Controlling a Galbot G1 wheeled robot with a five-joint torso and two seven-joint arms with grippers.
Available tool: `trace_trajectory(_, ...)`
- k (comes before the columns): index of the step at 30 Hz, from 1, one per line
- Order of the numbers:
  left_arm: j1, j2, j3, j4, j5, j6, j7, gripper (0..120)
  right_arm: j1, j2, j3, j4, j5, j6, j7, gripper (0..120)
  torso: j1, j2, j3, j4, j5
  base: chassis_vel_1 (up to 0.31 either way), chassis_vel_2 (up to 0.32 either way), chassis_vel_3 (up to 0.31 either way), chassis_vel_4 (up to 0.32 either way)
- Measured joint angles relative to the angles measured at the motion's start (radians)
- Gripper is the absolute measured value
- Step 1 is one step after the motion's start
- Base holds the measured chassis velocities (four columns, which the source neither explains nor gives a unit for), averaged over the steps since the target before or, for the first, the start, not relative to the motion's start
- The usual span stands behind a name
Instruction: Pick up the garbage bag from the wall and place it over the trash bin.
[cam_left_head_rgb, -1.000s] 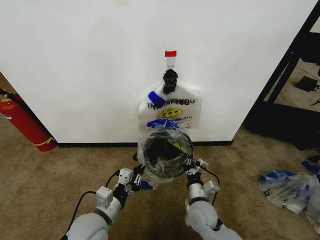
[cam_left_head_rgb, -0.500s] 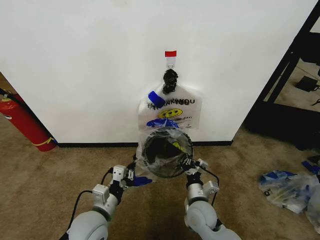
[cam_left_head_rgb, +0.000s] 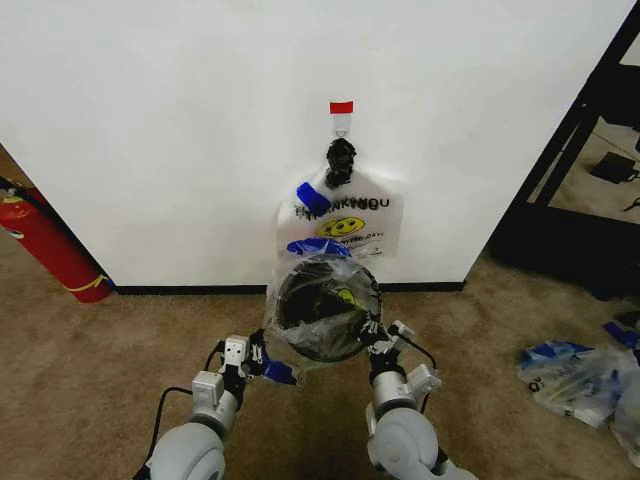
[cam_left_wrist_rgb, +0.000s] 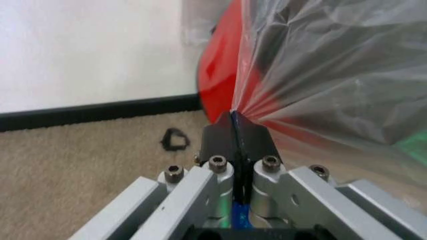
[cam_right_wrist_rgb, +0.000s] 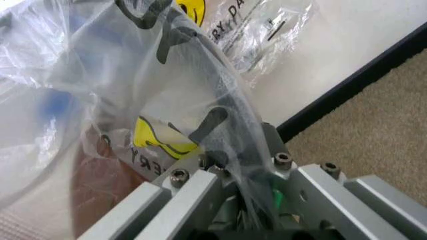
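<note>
The clear garbage bag with blue tape patches is stretched over the mouth of the red trash bin, which stands on the carpet in front of the white wall. My left gripper is shut on the bag's edge at the bin's left side. In the left wrist view the fingers pinch the plastic beside the bin's red base. My right gripper holds the bag's right edge, and plastic drapes over its fingers.
A white "THANK YOU" bag hangs from the red-topped hook just behind the bin. A red fire extinguisher leans at the left. A heap of clear-and-blue bags lies at the right, near a black rack.
My left gripper has drawn back toward me and to the left, pulling the bag's edge lower and tighter around the bin. The right gripper has barely shifted.
</note>
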Motion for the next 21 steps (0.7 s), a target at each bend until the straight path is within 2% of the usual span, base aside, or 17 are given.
trace_trajectory(3, 0.008, 0.005, -0.003, -0.001, 0.009, -0.058, 0.096, 0, 0.005, 0.004, 0.002, -0.003, 0.007, 0.007, -0.001, 0, 0.0, 0.0, 0.0, 0.0, 0.0, 0.0, 0.0, 0.0, 0.0)
trace_trajectory(6, 0.011, 0.007, -0.012, 0.03, 0.044, -0.164, 0.232, 0, 0.016, 0.014, 0.006, -0.012, 0.028, 0.017, -0.004, 0, 0.0, 0.0, 0.0, 0.0001, 0.0001, 0.0, 0.0, 0.0, 0.0)
trace_trajectory(8, 0.01, 0.006, -0.012, 0.038, 0.05, -0.182, 0.249, 0, 0.018, 0.016, 0.007, -0.012, 0.032, 0.019, -0.006, 0, 0.0, 0.0, 0.0, 0.0, 0.0, 0.0, 0.0, 0.0, 0.0)
trace_trajectory(10, -0.006, -0.006, -0.01, 0.077, 0.071, -0.248, 0.295, 0, 0.022, 0.023, 0.007, -0.012, 0.056, 0.024, -0.015, 0, 0.0, 0.0, 0.0, 0.0001, 0.0001, 0.0, 0.0, 0.0, 0.0)
trace_trajectory(14, -0.047, -0.03, -0.007, 0.135, 0.118, -0.284, 0.287, 0, 0.022, 0.026, 0.0, 0.007, 0.085, 0.019, -0.015, 0, 0.0, 0.0, 0.0, -0.0003, -0.0003, 0.0, 0.0, 0.0, 0.0)
trace_trajectory(21, -0.062, -0.025, -0.014, 0.151, 0.175, -0.258, 0.231, 0, 0.022, 0.022, -0.004, 0.012, 0.087, 0.016, -0.021, 0, 0.0, 0.0, 0.0, 0.0, 0.0, 0.0, 0.0, 0.0, 0.0)
